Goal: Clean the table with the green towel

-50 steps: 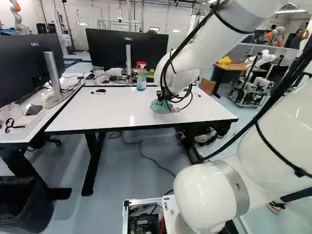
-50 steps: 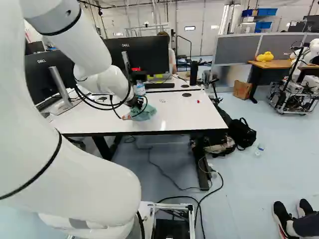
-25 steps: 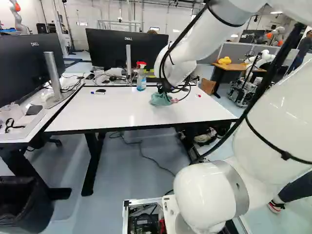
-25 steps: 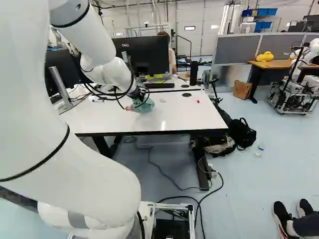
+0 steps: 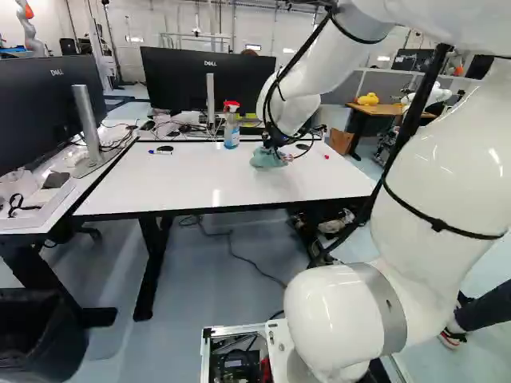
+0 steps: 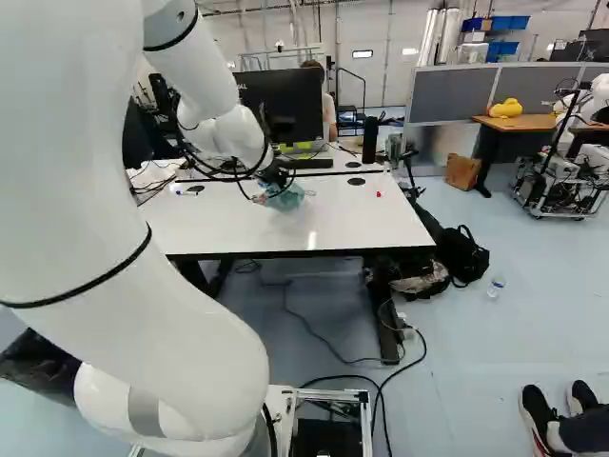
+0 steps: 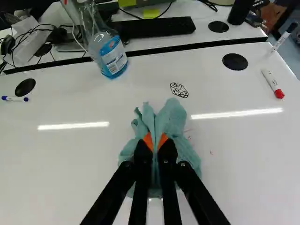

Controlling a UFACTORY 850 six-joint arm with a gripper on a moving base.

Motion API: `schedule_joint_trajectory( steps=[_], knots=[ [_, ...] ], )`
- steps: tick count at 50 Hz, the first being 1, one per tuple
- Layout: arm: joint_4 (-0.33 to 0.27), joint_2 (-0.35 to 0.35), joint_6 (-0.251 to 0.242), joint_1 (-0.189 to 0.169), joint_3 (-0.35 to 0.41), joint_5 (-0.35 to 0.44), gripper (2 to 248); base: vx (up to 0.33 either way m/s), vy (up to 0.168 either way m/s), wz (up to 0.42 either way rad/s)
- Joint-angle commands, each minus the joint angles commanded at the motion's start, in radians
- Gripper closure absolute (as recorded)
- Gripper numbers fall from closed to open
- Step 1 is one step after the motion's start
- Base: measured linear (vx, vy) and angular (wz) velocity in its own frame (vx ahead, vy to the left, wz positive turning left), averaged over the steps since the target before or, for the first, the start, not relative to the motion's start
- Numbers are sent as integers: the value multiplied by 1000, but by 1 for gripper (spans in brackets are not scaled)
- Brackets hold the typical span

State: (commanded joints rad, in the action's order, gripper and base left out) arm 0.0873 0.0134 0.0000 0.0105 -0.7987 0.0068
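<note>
Green towel [image 7: 174, 117] lies bunched on the white table [image 7: 70, 164], pinched in my gripper [image 7: 155, 142], fingers nearly together on a fold. Wiping judged under way, incomplete: faint red specks [image 7: 211, 153] show beside the towel, a black drawn mark [image 7: 179, 90] ahead of it. How much is already cleaned, I cannot tell. Mark: not legible. Spray bottle [image 7: 95, 40]: printed label [image 7: 114, 56], wording not recorded.

A spray bottle [image 7: 112, 58] stands near a keyboard [image 7: 157, 28] and a monitor [image 5: 180, 80], a blue-capped marker [image 7: 14, 99] and a red-capped marker [image 7: 271, 82] lie well apart, and a backpack [image 6: 463, 255] sits on the floor [image 6: 533, 324].
</note>
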Motion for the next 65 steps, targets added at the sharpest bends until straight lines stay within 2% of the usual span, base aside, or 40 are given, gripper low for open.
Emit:
schedule_joint_trajectory(
  steps=[27,44,65],
  knots=[
    [0,80,0,-79,-84,0,221,0,0,0],
    [0,173,0,-80,-171,0,221,0,0,0],
    [0,225,0,-79,-179,0,221,0,0,0]
  ],
)
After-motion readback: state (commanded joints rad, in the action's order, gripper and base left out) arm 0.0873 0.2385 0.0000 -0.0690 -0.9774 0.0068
